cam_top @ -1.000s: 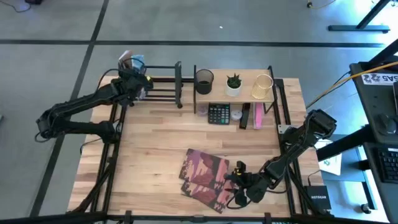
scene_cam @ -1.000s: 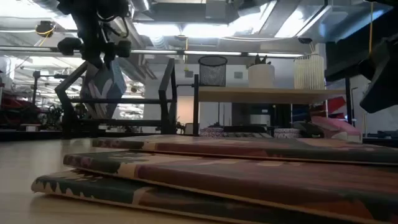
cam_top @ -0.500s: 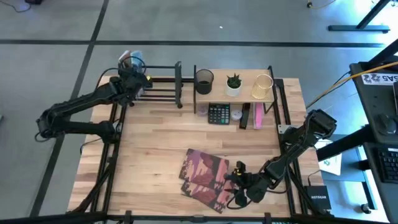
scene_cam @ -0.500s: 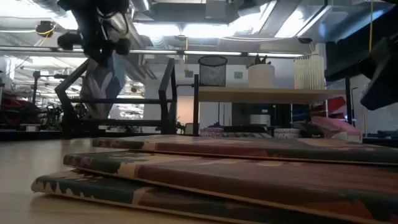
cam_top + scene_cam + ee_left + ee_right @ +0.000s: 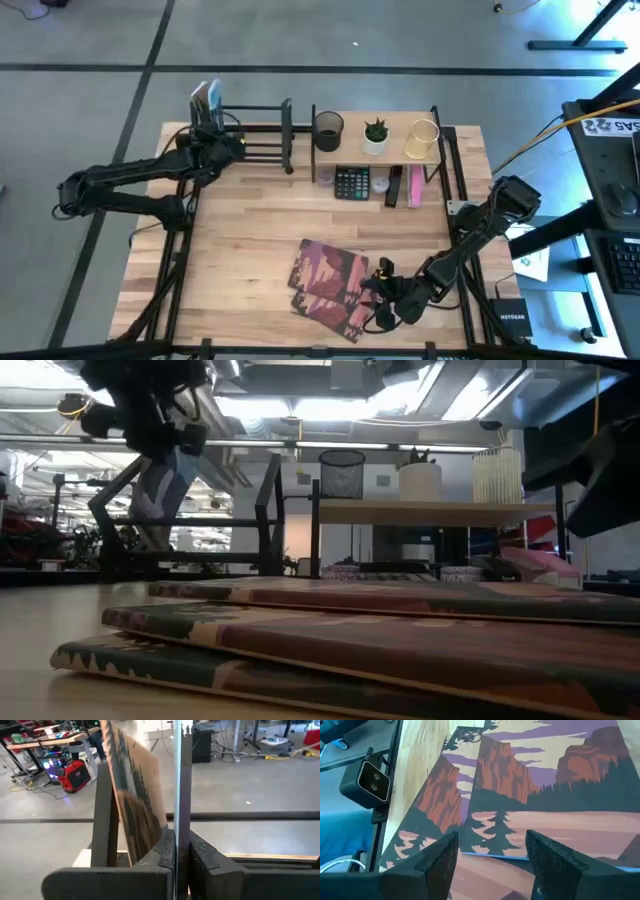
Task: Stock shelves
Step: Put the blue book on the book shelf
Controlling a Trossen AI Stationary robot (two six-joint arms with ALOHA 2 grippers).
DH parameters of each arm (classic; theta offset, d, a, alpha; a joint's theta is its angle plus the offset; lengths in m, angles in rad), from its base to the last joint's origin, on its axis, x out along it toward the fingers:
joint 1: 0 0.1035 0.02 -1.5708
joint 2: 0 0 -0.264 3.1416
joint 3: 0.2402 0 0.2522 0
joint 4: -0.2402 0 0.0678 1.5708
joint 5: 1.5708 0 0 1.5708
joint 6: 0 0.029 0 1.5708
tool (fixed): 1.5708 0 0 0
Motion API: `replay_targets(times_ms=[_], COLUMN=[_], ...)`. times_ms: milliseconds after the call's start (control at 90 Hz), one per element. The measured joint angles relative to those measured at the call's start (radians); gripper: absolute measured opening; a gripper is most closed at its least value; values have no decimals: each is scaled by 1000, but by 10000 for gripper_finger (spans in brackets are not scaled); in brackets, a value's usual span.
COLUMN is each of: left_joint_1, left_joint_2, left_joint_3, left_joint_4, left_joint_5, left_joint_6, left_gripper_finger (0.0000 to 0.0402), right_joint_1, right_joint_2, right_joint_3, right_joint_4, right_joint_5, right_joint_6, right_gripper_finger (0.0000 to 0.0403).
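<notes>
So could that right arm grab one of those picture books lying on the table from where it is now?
Probably yes. The right tool hangs open right over the stacked books, at their edge nearest that arm, and nothing sits between its fingers and the top cover. Lifting a flat book by its edge may be tricky.

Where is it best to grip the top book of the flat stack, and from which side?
Probably its edge nearest the open right gripper. The top book lies flat and thin on the fanned stack, so the cover offers no grip; come in low from the table's right side and slide one finger under that edge.
</notes>
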Motion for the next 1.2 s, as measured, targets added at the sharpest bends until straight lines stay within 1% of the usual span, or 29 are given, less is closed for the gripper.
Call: replay_targets(times_ms=[167,522,667,767,889,1000,1200], left_joint_1=[-5,1,17,18,17,9,-46], left_joint_2=[0,0,0,0,0,0,-2], left_joint_3=[-24,-24,-24,-24,-24,-19,4], left_joint_4=[-3,-13,-16,-16,-10,-10,1], left_joint_5=[10,53,80,85,97,78,-66], left_joint_6=[-11,-33,-51,-52,-30,-17,-5], left_gripper_finger=[3,50,60,51,12,6,3], right_joint_1=[0,1,1,1,1,1,1], right_joint_2=[0,0,0,0,0,0,0], right_joint_3=[0,0,0,0,0,0,0], right_joint_4=[2,7,7,7,7,7,7], right_joint_5=[-4,-8,-8,-8,-8,-8,-8], right_joint_6=[3,32,33,49,51,51,51], right_gripper_finger=[218,218,218,218,218,218,218])
